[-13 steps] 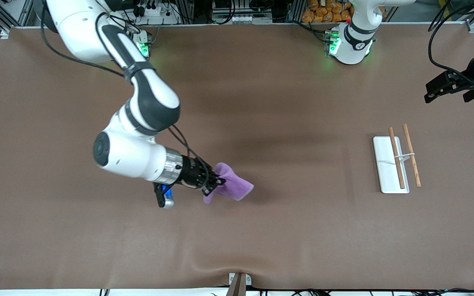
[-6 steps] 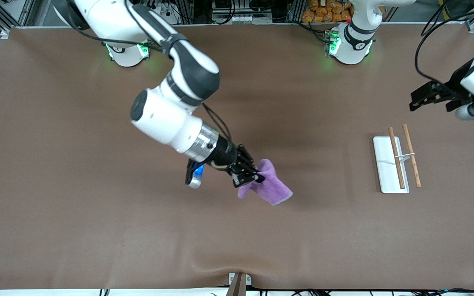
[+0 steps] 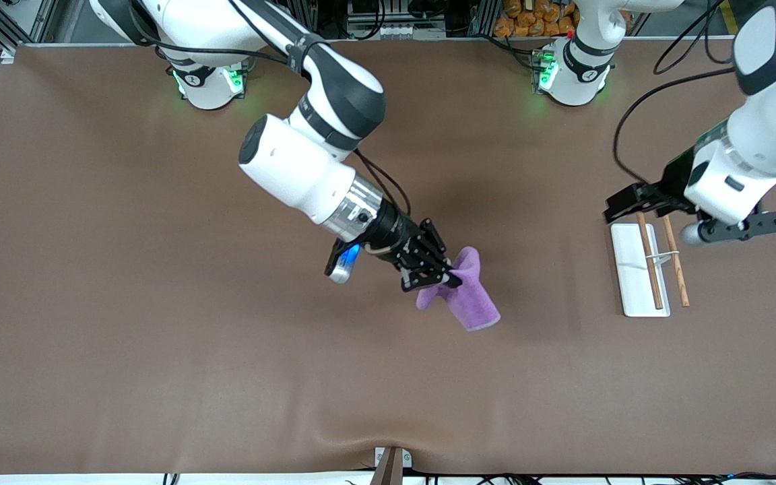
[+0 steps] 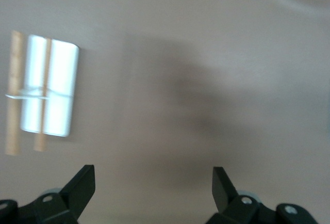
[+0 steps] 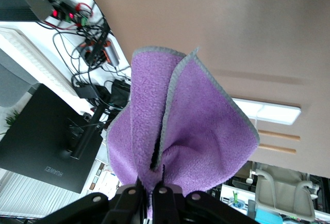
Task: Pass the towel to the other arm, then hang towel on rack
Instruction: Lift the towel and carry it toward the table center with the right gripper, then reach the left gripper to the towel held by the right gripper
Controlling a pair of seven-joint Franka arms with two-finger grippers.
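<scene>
Towel (image 3: 465, 293): a small lilac, fuzzy cloth with a grey-stitched hem, gathered at one edge and hanging in loose folds above the brown table's middle. Rack (image 3: 638, 271): a white rectangular base plate lying flat toward the left arm's end of the table, carrying two thin parallel wooden rods (image 3: 649, 259) joined by a thin metal bracket, well apart from the towel.
</scene>
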